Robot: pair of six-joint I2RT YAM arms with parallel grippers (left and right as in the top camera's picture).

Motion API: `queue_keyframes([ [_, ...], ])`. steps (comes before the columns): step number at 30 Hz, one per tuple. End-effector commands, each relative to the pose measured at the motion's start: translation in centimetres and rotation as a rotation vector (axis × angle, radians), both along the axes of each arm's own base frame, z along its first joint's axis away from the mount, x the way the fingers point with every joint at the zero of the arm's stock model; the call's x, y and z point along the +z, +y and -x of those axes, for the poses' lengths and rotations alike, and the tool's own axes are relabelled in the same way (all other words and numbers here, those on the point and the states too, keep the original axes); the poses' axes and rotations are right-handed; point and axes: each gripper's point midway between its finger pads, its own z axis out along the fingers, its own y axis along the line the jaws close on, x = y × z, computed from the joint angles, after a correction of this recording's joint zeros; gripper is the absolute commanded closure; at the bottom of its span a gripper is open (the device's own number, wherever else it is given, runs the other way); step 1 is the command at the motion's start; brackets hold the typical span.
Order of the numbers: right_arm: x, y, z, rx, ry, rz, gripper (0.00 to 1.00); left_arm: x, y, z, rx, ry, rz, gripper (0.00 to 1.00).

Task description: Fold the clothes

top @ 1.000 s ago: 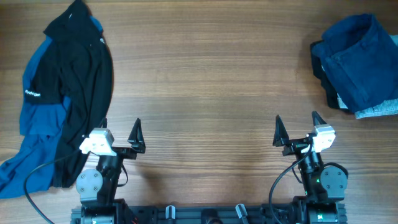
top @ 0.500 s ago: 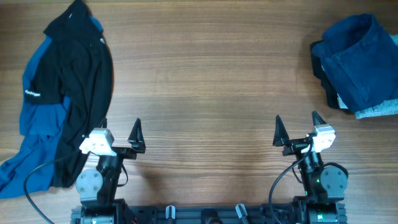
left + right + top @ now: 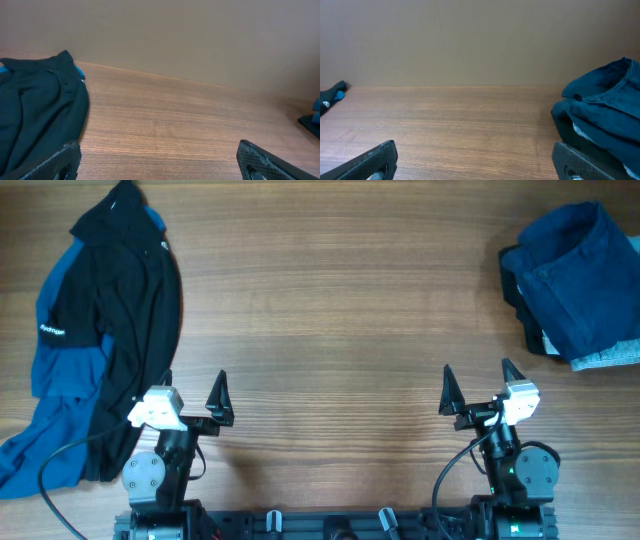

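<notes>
At the table's left side, a black top (image 3: 140, 290) with small white logo marks is laid crumpled over a bright blue shirt (image 3: 60, 380), whose blue is shown along the outer edge and at the near corner. On the far right, a navy pile (image 3: 585, 270) is heaped, with a black piece and a pale grey piece seen beneath it. The two heaps are separated by the wooden table (image 3: 330, 300). The left gripper (image 3: 192, 388) is held near the front edge, fingers spread wide and empty, its outer finger seen over the black top's hem; contact cannot be judged. The right gripper (image 3: 477, 380) is likewise spread wide and empty, well apart from the navy pile.
</notes>
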Motion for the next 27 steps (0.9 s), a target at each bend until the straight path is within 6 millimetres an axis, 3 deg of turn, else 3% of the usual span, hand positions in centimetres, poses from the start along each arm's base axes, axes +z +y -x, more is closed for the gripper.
queue_keyframes([
  [1, 0.4, 0.0, 0.0, 0.0, -0.018, -0.001, 0.0, -0.2, 0.4, 0.0, 0.029, 0.002, -0.008, 0.0],
  [4, 0.4, 0.5, 0.1, 0.035, -0.012, -0.06, 0.0, 0.0, 1.4, -0.1, 0.083, -0.004, -0.006, 0.0],
  [8, 1.0, 0.5, 0.1, 0.039, -0.012, -0.223, 0.0, 1.3, -0.9, 0.1, -0.048, -0.048, 0.056, 0.0],
  [11, 1.9, 0.7, 0.2, 0.055, -0.029, -0.335, 0.0, 0.8, -0.9, 0.1, -0.048, -0.02, 0.112, 0.0],
  [15, 3.2, 3.1, 1.0, 0.2, -0.062, -0.258, 0.0, 1.2, -1.1, 0.2, -0.055, -0.012, 0.206, 0.0],
  [20, 5.7, 3.2, 0.8, 0.207, -0.064, -0.206, 0.0, 3.3, -1.2, 0.3, -0.062, -0.009, 0.205, 0.0],
  [24, 7.0, 4.3, -0.5, 0.268, 0.021, -0.2, 0.0, 3.9, -1.1, -0.3, -0.047, 0.1, 0.215, 0.0],
  [27, 8.2, 5.4, -2.9, 0.338, 0.101, -0.145, 0.0, 4.8, -1.1, -1.6, -0.034, 0.231, 0.223, 0.0],
])
